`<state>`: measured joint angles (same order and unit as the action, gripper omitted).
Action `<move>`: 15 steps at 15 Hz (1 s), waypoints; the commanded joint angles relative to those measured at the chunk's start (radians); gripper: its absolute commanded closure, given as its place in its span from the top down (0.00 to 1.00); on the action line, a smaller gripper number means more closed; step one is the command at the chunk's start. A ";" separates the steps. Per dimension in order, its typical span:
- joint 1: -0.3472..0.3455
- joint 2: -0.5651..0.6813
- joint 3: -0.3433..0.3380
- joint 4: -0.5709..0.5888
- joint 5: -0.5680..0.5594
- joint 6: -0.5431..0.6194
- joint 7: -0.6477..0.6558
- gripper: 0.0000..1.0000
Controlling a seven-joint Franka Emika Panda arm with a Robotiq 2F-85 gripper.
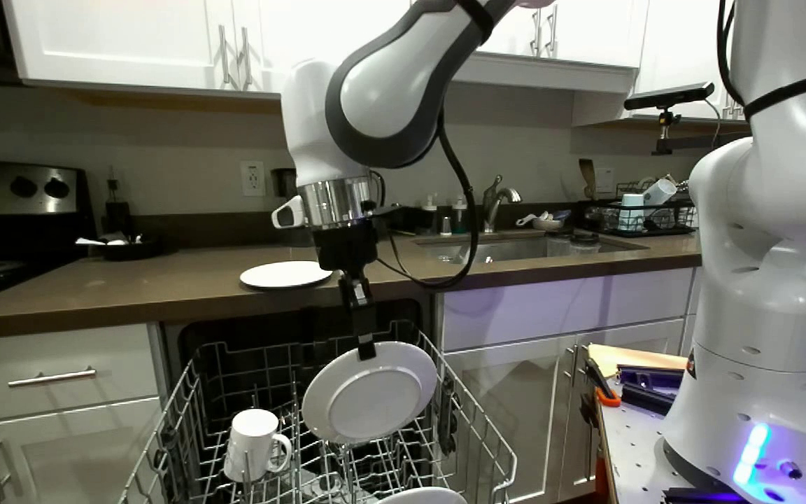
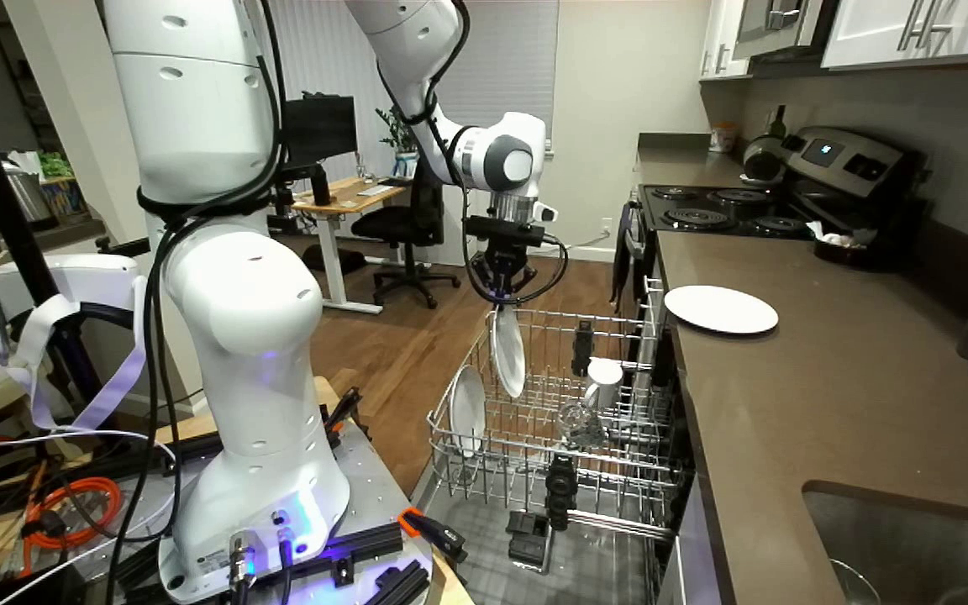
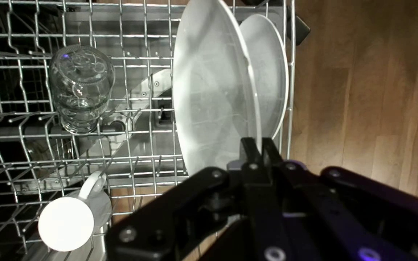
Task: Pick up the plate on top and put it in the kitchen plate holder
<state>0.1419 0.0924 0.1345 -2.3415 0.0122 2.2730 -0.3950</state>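
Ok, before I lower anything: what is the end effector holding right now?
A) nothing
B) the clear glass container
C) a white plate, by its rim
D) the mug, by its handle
C: in the wrist view the end effector is closed on the rim of the white plate, while the mug and the clear glass container sit apart from it.
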 commanded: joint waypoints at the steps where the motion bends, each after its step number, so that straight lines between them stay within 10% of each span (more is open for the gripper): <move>1: -0.016 0.037 0.009 0.035 0.026 -0.031 -0.048 0.06; 15: -0.048 0.110 0.027 0.053 0.142 -0.062 -0.152 0.05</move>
<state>0.1236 0.1876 0.1434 -2.3179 0.1131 2.2504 -0.4982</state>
